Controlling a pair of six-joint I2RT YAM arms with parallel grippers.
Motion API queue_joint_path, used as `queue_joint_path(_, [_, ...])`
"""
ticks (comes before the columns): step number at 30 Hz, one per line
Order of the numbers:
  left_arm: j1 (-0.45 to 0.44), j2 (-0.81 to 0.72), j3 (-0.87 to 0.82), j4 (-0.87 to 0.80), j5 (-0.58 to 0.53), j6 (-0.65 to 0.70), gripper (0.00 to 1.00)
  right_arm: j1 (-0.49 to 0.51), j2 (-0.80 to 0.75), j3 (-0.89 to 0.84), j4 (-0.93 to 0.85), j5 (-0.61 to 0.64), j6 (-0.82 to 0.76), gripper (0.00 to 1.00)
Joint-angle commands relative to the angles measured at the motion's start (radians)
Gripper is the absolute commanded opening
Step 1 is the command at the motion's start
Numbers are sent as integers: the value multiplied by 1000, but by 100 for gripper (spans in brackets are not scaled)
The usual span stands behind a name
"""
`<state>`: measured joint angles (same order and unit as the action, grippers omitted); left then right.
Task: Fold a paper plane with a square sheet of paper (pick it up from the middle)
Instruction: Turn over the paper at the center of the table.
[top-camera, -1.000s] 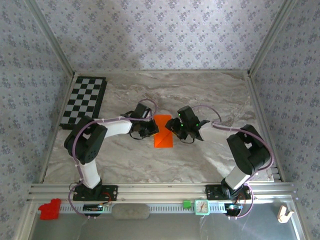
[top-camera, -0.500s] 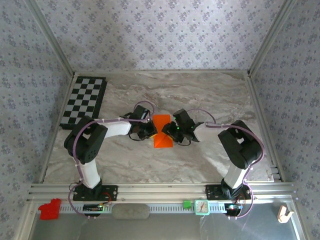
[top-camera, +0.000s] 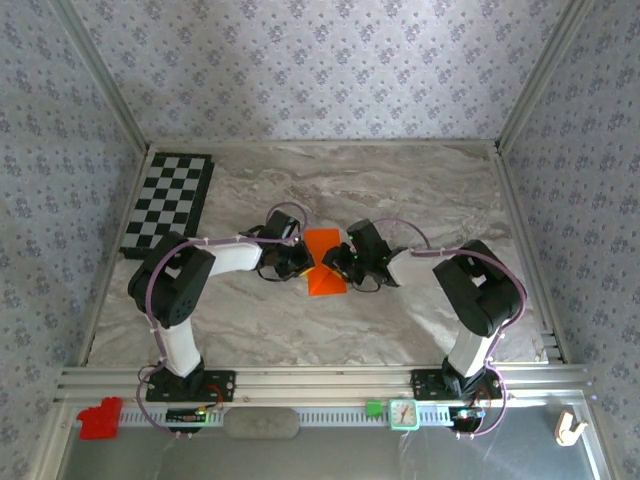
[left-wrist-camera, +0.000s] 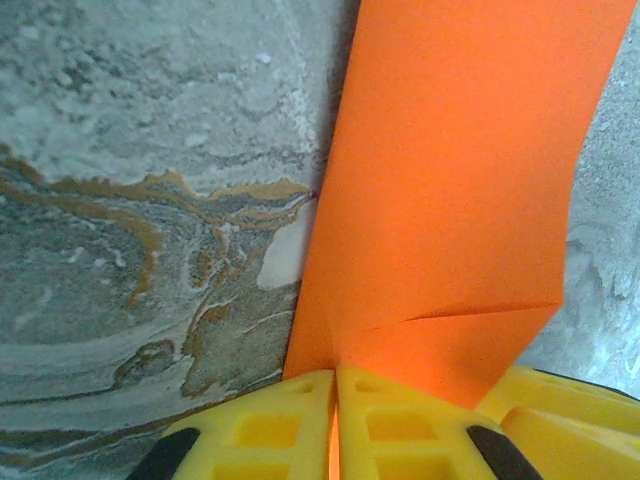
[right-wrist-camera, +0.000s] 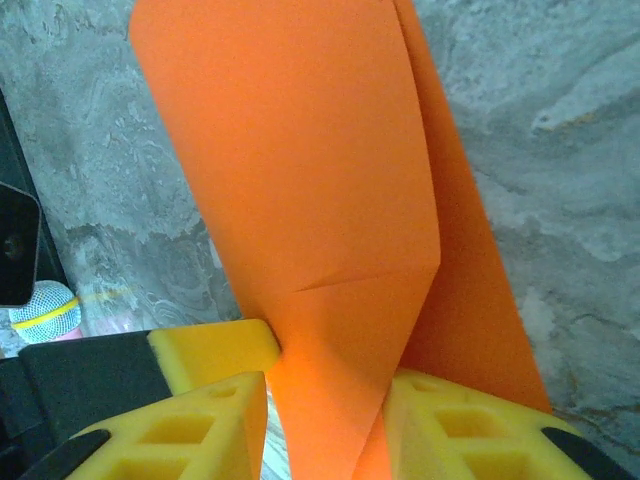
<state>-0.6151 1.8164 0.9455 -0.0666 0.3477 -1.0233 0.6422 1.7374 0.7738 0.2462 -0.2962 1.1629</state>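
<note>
Overhead a plain strip, the orange paper (top-camera: 322, 246) shows creases up close.

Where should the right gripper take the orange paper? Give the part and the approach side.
The right-hand edge at mid-length, near the short crease, coming in from the right. The paper looks lifted there. The left gripper pinches the opposite edge, and the right gripper straddles this one, jaws apart.

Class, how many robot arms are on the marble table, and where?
2. The white-and-black left arm reaches the bright orange folded paper sheet from the left; the matching right arm meets it from the right.
</note>
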Motion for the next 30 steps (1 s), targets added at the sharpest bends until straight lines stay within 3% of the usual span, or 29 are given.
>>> queue_joint_path(1, [5,40,-18,-58,-27,-10,11,3,-15,-31,81,-9,-15,35])
queue_joint_path(11, [5,37,-17,-60,-24,-15,11,11,-13,-92,208,-18,-32,27])
queue_joint_path(30, [6,39,2,-63,7,-8,15,6,45,-79,207,-38,-29,13])
